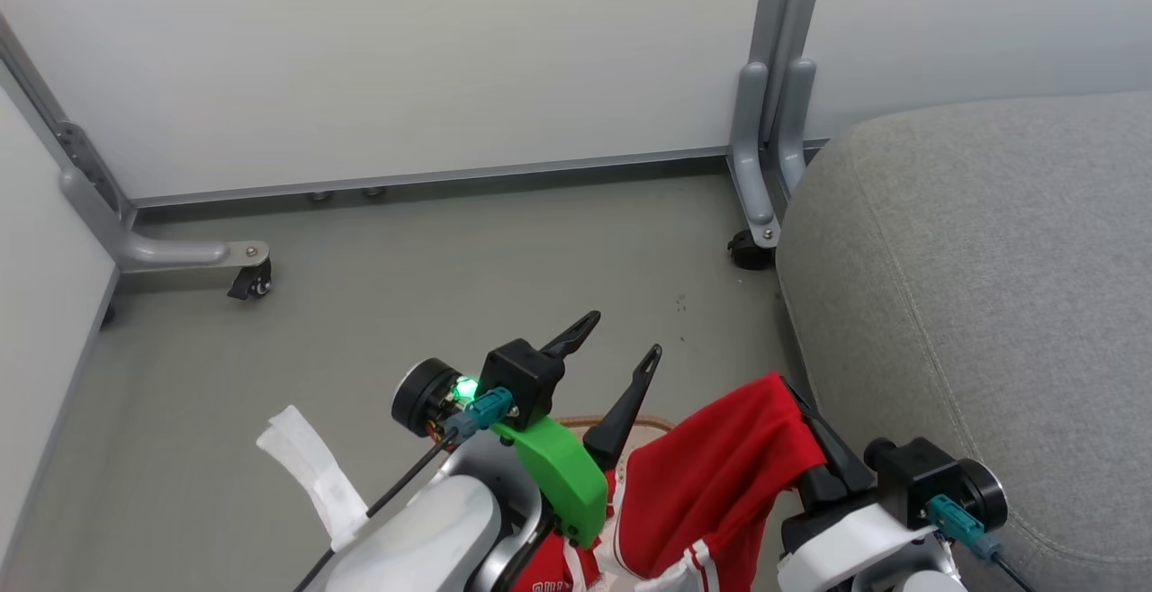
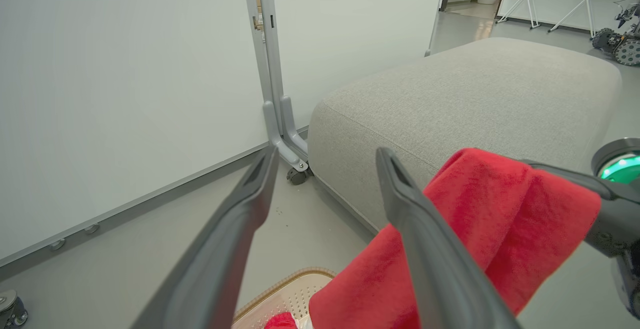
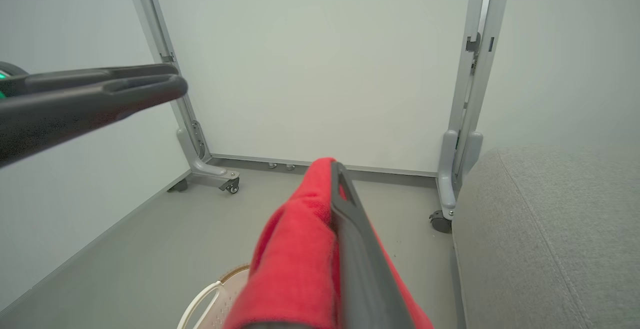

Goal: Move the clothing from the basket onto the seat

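Clothing (image 1: 711,475) pinched in R pincer (image 1: 792,392), near seat (image 1: 990,259) edge, L pincer (image 1: 625,333) spread wide

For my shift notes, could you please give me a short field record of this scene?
left hand: open, holding nothing, over the basket
right hand: shut on the red garment, held up beside the seat
basket: on the floor, more red clothing inside
seat: no clothing on the visible part

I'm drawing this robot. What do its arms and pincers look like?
Pale rounded arms, black wrist blocks, two long dark fingers each. The left pincer has a green plastic cover, green light and teal-plugged black cable; the right pincer has that cable too.
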Motion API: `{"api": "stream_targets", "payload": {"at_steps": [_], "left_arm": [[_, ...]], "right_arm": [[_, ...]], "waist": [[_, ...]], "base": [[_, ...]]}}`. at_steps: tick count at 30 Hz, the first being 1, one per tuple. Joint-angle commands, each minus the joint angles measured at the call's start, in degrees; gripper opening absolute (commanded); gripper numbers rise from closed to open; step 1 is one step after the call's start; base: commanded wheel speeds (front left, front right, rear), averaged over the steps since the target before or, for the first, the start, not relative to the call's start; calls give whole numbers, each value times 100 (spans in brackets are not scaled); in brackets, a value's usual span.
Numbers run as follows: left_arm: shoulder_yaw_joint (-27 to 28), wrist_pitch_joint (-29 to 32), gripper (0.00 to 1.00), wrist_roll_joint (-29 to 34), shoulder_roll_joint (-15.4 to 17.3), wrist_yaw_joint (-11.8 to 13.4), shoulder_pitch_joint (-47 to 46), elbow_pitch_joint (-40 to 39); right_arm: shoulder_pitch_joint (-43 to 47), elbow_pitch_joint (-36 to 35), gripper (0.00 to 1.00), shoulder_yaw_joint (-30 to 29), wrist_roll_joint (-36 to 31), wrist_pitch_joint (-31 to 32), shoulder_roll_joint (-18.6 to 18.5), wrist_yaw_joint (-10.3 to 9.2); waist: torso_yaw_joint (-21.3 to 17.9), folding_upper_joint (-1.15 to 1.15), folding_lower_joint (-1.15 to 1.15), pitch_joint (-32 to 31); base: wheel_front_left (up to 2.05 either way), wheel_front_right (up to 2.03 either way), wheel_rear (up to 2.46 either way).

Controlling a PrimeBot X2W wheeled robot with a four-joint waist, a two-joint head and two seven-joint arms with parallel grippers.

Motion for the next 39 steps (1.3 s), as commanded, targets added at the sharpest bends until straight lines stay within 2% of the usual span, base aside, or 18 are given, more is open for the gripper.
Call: {"api": "stream_targets", "payload": {"at_steps": [1, 15, 27, 32, 36, 39], "left_arm": [[7, -53, 100, 69, 67, 40, 70, -4], [190, -577, 100, 100, 281, 225, 253, -184], [261, -798, 100, 300, 358, 195, 185, -261], [151, -825, 100, 469, 367, 23, -82, -324], [74, -800, 100, 626, 393, -74, -346, -384], [36, -782, 100, 712, 386, -134, -538, -439]], "right_arm": [[-64, -72, 0, -24, 3, -18, -26, -8], [-260, -931, 0, -321, 7, -19, -123, -8], [-326, -1395, 0, -753, 215, -18, -22, -7], [-695, -1431, 0, -1107, 828, -18, 9, -6], [-1456, -1380, 0, -1476, 1117, -18, 5, -4], [-2275, -1348, 0, -1877, 1193, -18, -197, -4]], "waist": [[-131, 0, 0, 59], [-1381, 0, 0, 547], [-2359, 0, 0, 1171], [-2476, 0, 0, 1528], [-2350, 0, 0, 1928], [-2177, 0, 0, 2256]], "base": [[0, 0, 0], [0, 0, 0], [0, 0, 0], [0, 0, 0], [0, 0, 0], [0, 0, 0]]}}
